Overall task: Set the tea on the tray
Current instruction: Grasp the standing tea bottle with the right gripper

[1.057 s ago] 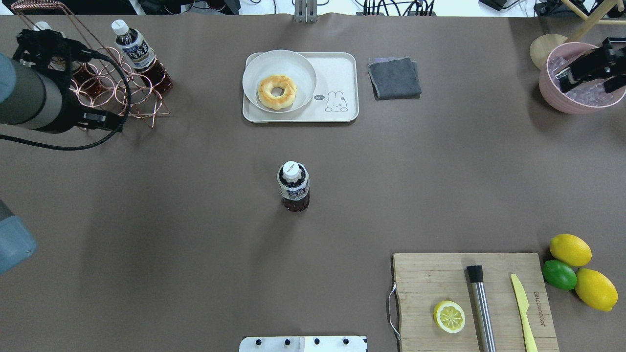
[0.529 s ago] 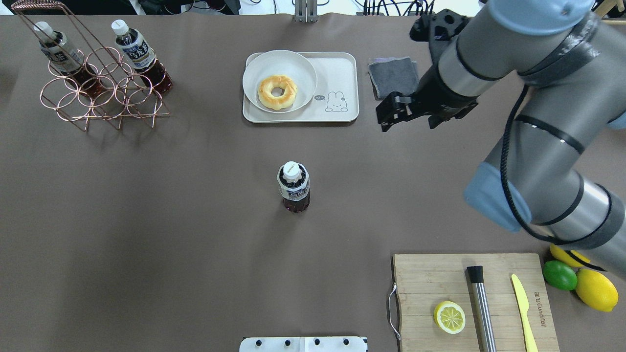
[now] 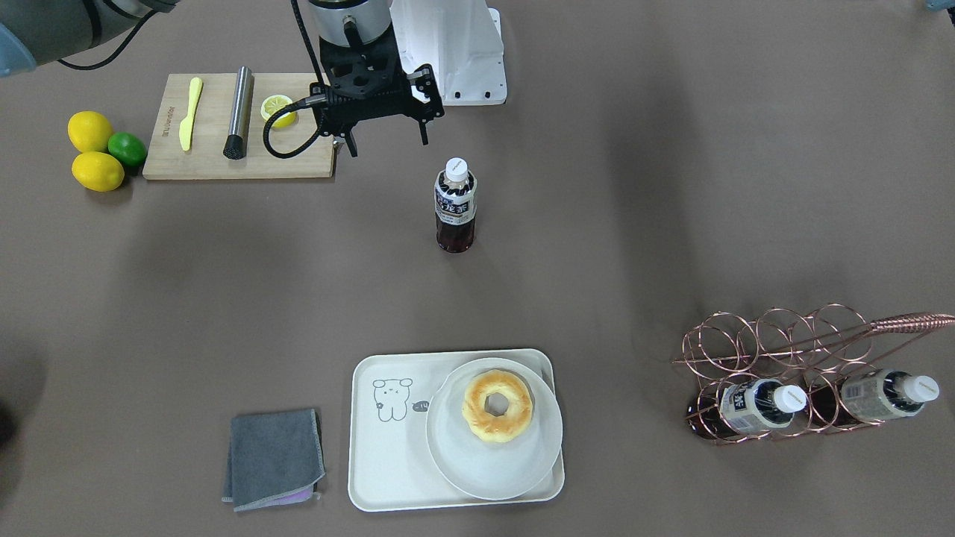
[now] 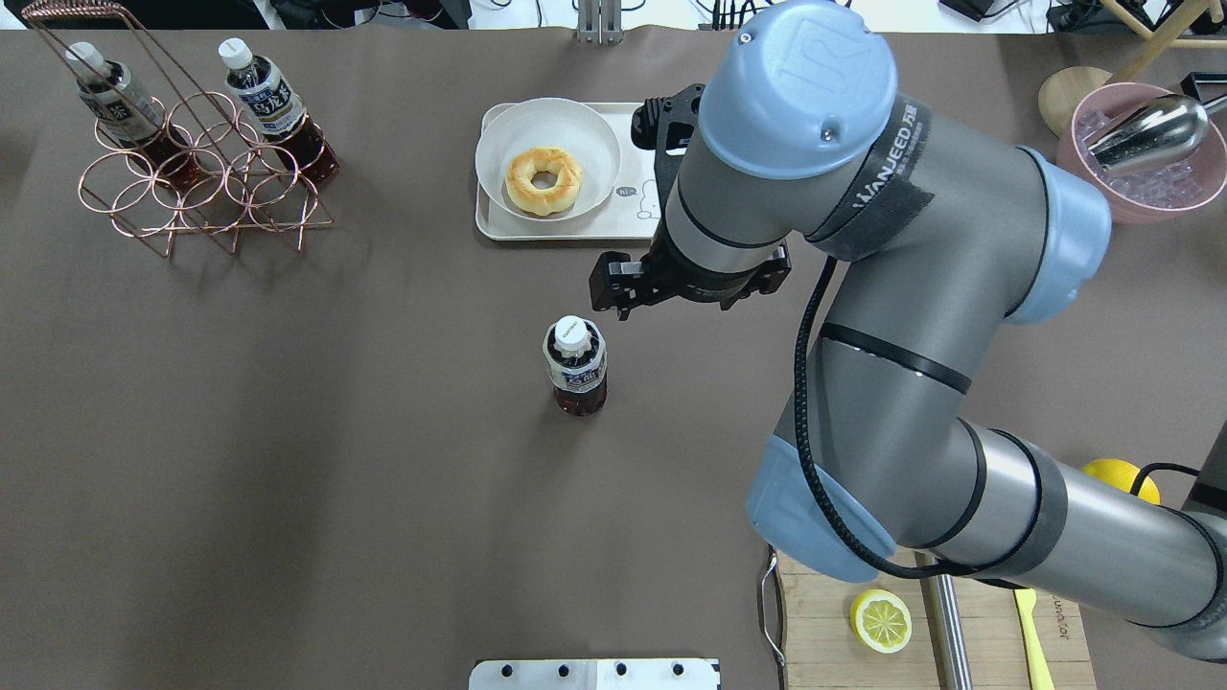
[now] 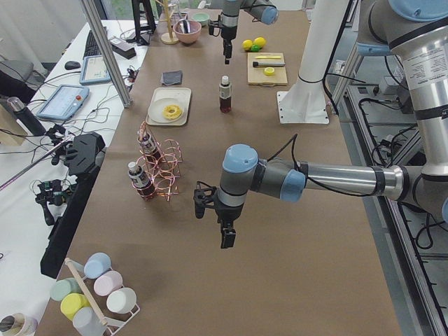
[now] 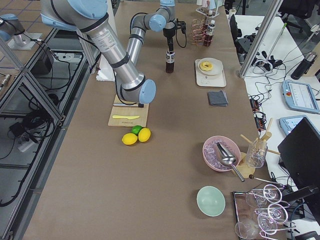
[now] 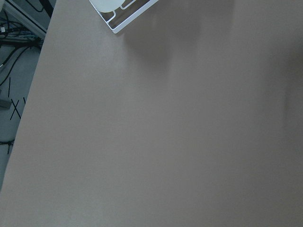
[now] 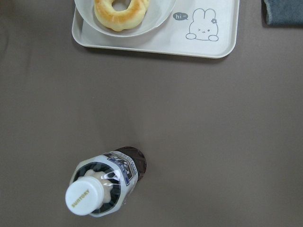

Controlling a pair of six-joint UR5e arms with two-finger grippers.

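Observation:
The tea bottle [image 4: 575, 369] stands upright and alone at the table's middle, with a white cap and dark liquid. It also shows in the front view [image 3: 455, 205] and low left in the right wrist view [image 8: 104, 189]. The cream tray [image 4: 575, 230] lies beyond it, its rabbit drawing showing in the right wrist view [image 8: 201, 30]. My right gripper [image 3: 386, 142] hangs open and empty, raised close above and beside the bottle, not touching it. My left gripper [image 5: 227, 238] shows only in the exterior left view, held over bare table; I cannot tell whether it is open.
A round plate with a donut [image 4: 546, 177] fills the tray's left half. A copper wire rack [image 4: 201, 182] holds two like bottles at the far left. There are also a grey cloth [image 3: 272, 459], a cutting board [image 3: 239, 127], lemons and a lime [image 3: 126, 148], and a pink bowl [image 4: 1141, 163].
My right arm has swung from the pink bowl at the far right across to the middle, close over the tea bottle. My left arm has left the overhead view.

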